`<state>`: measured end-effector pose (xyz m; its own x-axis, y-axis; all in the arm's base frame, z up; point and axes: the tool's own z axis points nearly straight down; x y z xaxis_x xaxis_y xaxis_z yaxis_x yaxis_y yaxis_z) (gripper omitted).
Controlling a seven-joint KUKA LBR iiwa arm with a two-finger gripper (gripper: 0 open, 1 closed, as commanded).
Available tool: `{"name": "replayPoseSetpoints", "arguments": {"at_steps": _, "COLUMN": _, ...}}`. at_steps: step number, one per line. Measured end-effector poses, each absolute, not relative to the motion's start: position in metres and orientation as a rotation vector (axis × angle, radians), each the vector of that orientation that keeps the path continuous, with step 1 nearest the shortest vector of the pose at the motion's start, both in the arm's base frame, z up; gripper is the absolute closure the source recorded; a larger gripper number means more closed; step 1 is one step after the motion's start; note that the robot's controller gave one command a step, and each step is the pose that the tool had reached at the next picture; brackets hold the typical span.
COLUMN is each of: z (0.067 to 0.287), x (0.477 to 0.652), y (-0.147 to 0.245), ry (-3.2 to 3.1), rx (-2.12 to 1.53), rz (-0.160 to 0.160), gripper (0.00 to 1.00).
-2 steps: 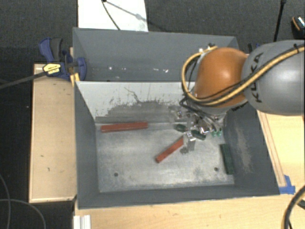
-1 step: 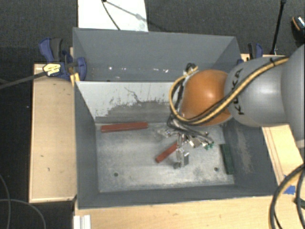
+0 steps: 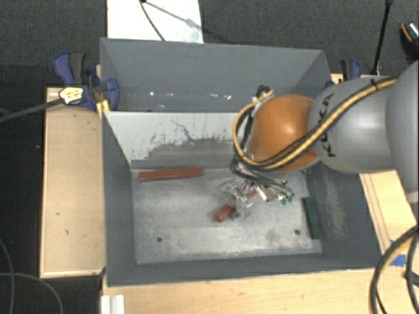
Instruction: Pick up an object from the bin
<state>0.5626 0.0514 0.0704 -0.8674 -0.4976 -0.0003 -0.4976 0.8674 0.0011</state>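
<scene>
- My arm (image 3: 366,129) comes into the grey metal bin (image 3: 196,77) from the right. Its orange cover (image 3: 281,133) hangs above the middle of the bin floor.
- My gripper (image 3: 245,198) sits low over that floor, a little right of centre.
- A small reddish-brown block (image 3: 224,212) lies on the floor just beside my gripper, to its lower left in the camera view. I cannot tell whether the two touch.
- I also cannot tell whether my gripper is released or clenched.
- A long red-brown bar (image 3: 170,174) lies flat near the foot of the back wall, well apart to the left.
- A small green piece (image 3: 287,200) lies near my gripper on its right.
- A dark green strip (image 3: 312,218) lies along the foot of the right wall, across my gripper from the block.
</scene>
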Motion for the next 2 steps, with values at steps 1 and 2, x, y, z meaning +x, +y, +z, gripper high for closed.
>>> {"name": "replayPoseSetpoints", "arguments": {"at_steps": 1, "z": 0.221, "x": 0.574, "y": 0.060, "ry": 2.902, "rx": -1.176, "rz": -0.004, "gripper": 1.00}}
{"name": "replayPoseSetpoints", "arguments": {"at_steps": 2, "z": 0.221, "x": 0.553, "y": 0.103, "ry": 2.813, "rx": -1.398, "rz": 0.003, "gripper": 1.00}}
